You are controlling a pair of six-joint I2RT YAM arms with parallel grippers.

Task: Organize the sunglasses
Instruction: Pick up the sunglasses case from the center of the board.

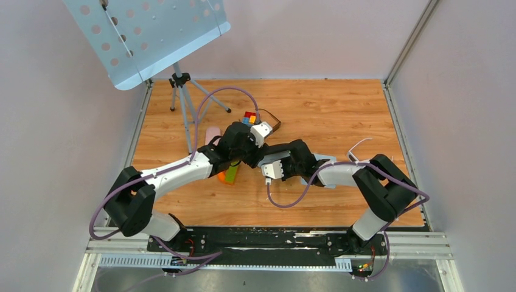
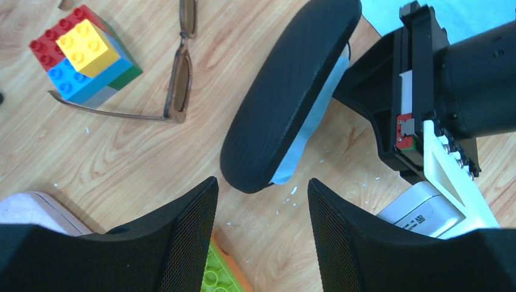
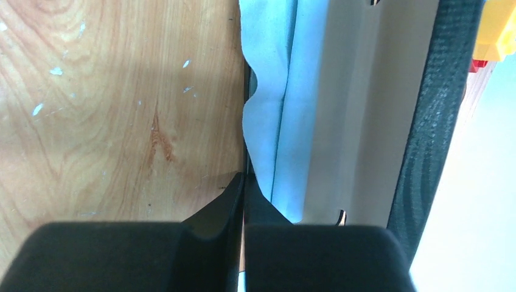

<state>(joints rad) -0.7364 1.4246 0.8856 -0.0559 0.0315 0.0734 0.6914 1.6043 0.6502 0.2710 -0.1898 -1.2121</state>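
Near the middle of the wooden table (image 1: 341,109), the overhead view has both arms reaching inward until their wrists nearly meet. The sunglasses (image 1: 274,123) show there only as a thin dark outline on bare wood, just right of a stack of coloured blocks (image 1: 249,117). A pink case (image 1: 212,135) lies to the left, partly under the left arm. Below the left wrist the sunglasses are plainer: a slim dark-brown frame seen edge-on, brownish lenses, and one long temple unfolded and reaching to the foot of the blocks, outside both cases. The left gripper (image 2: 261,237) hangs over the wood with its jaws well apart and nothing between them, a green brick (image 2: 216,274) peeking up at the bottom edge. The black case (image 2: 286,103) stands tilted just beyond, with a light-blue cloth (image 2: 316,115) showing along its underside. From the right wrist, the right gripper (image 3: 243,182) has its fingers pressed together, apparently nipping the case's thin near rim. Grey lining and the blue cloth fill the opened case.
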